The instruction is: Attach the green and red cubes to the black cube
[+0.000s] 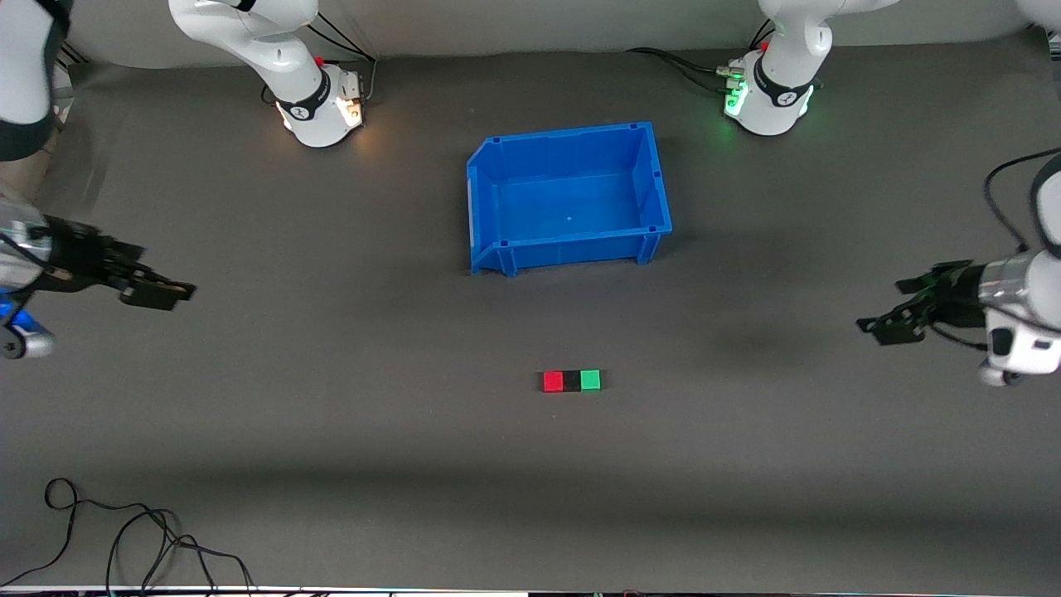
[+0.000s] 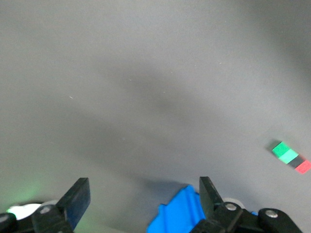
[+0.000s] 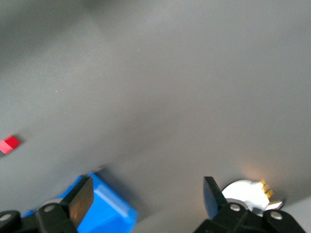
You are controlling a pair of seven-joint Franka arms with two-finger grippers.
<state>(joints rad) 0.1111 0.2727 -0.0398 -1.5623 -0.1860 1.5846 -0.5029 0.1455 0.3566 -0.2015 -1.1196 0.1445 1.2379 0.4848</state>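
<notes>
On grey mat, nearer front camera than blue bin [image 1: 569, 197]: red cube [image 1: 553, 381], black cube [image 1: 572, 381], green cube [image 1: 590, 381] touching in row, long axis running arm to arm. Left gripper [image 1: 899, 311] and right gripper [image 1: 157, 290] hover wide open, empty, at table ends, about equally distant; join looks complete.

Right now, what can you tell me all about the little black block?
The black block is a small, plain, matte cube sitting flat on the grey mat. It is the middle of a short row: the red block touches it on the side toward the right arm's end, the green block on the side toward the left arm's end. The row lies nearer the front camera than the blue bin. No gripper touches it.
</notes>
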